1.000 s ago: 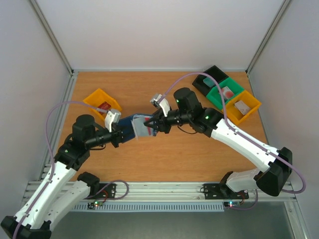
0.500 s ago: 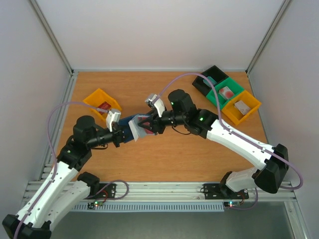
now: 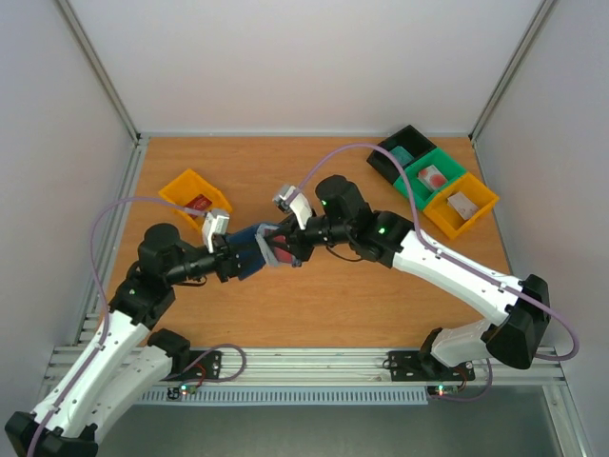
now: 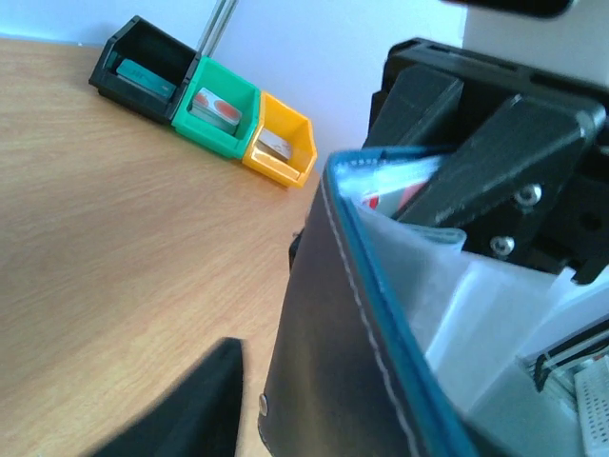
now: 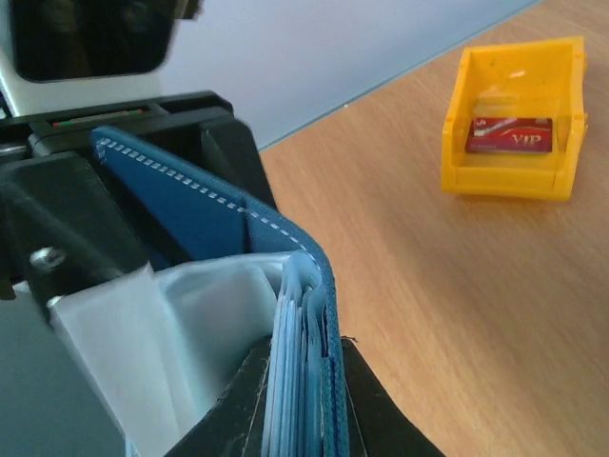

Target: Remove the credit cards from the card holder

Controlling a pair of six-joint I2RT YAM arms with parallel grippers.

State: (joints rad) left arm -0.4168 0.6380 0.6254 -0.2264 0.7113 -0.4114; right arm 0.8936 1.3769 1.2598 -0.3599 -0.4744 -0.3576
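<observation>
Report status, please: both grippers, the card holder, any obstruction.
Left gripper opening on card holder. Right gripper shut on its other edge. Red card showing inside, not out. No obstruction seen.

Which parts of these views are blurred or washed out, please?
Left wrist view: the card holder, close to the lens, is soft, with washed-out white at lower right; the green bin looks sharper. Right wrist view: its stitching is sharp, the red card in the yellow bin legible. Top external view: even light, no glare.
</observation>
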